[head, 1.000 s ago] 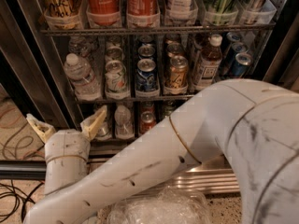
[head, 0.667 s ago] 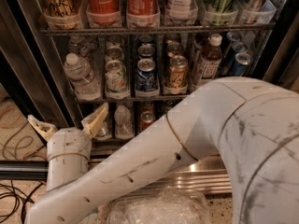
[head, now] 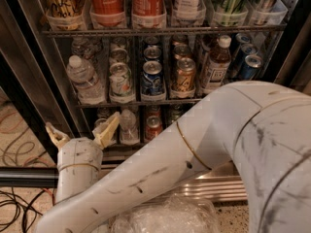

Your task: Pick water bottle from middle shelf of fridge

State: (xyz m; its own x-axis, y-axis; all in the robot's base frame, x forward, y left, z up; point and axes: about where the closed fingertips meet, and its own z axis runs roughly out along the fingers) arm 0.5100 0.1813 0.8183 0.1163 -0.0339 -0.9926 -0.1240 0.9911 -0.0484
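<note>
— Where's my camera?
— I'm looking from above and behind the arm, down along it into the fridge, close up. My end effector sits low left, fingers spread.

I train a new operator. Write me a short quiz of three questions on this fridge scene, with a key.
1. True or false: the gripper is shut on the water bottle.
2. On the middle shelf, the water bottle stands at: A) the left end; B) the centre; C) the right end.
3. Fill in: the gripper hovers ___ the water bottle, in front of the fridge.
Key: 1 false; 2 A; 3 below.
</note>
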